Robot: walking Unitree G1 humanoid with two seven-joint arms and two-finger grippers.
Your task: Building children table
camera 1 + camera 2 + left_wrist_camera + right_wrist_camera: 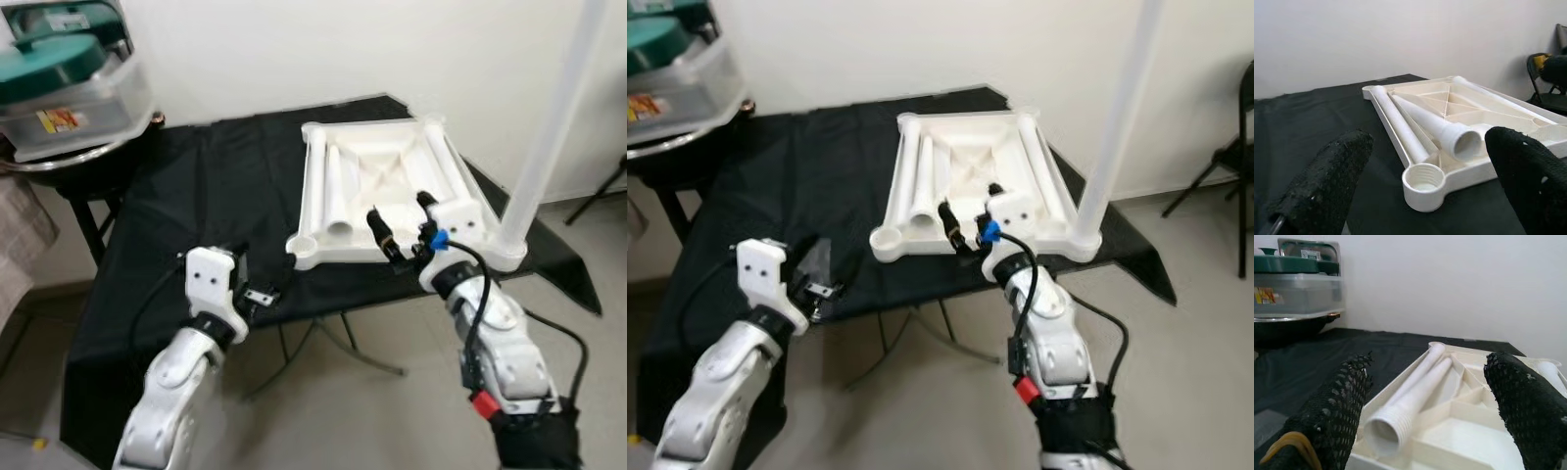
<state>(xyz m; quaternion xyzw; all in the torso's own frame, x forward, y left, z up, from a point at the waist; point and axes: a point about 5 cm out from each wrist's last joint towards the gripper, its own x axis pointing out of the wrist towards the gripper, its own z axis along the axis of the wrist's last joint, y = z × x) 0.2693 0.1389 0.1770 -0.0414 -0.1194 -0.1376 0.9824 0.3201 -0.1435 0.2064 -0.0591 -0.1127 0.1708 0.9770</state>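
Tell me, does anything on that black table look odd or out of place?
Yes: the white plastic tabletop lies upside down, one white leg screwed upright in its corner, while other loose legs lie inside.

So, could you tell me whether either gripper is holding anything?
Nothing held: the left gripper and right gripper are both open, near the white plastic tabletop.

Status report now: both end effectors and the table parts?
Right end effector open over upturned tabletop. Left end effector open, short of it. One leg standing; loose legs inside.

Even, bright indoor light without hard shadows; head views slightly soft, and the near fingers [1327,186] blur in the wrist views.
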